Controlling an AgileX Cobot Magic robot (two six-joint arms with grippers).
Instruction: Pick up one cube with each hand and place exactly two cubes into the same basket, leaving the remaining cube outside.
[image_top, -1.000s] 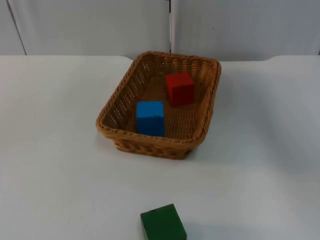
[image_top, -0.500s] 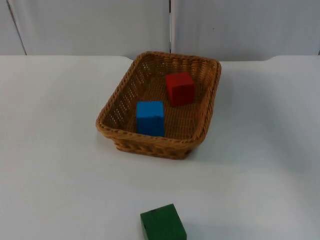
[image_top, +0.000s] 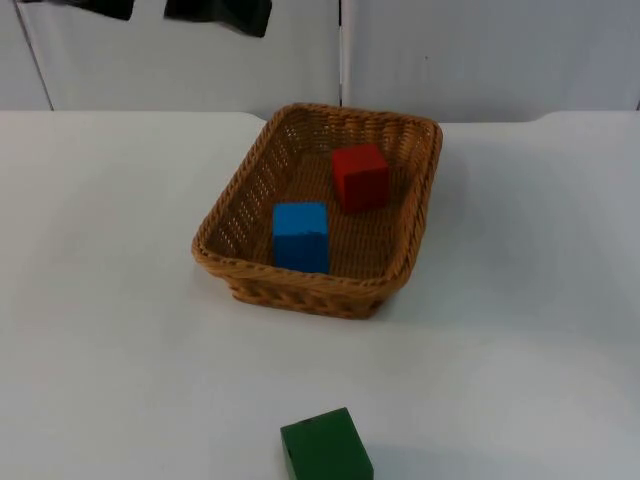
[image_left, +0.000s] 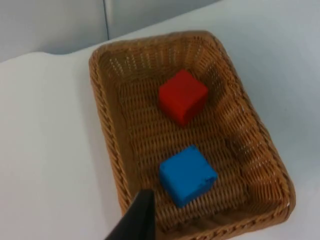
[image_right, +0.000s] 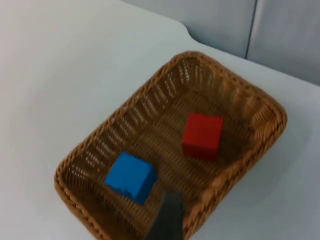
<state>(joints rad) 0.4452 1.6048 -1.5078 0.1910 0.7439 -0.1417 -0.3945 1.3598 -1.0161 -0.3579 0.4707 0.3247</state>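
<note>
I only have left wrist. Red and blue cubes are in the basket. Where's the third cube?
Observer: The green cube sits on the white table, outside the wicker basket, at the near edge of the top view.
Operator: Touching the basket?
Observer: No, a stretch of bare table lies between them.
Operator: Where's the left claw from above?
Observer: The top view has dark parts of the left arm at its upper left, back over the partition wall, away from the blue cube and red cube.
Operator: And the right arm?
Observer: The right wrist view looks down on the basket and both cubes from above; neither cube is gripped.
</note>
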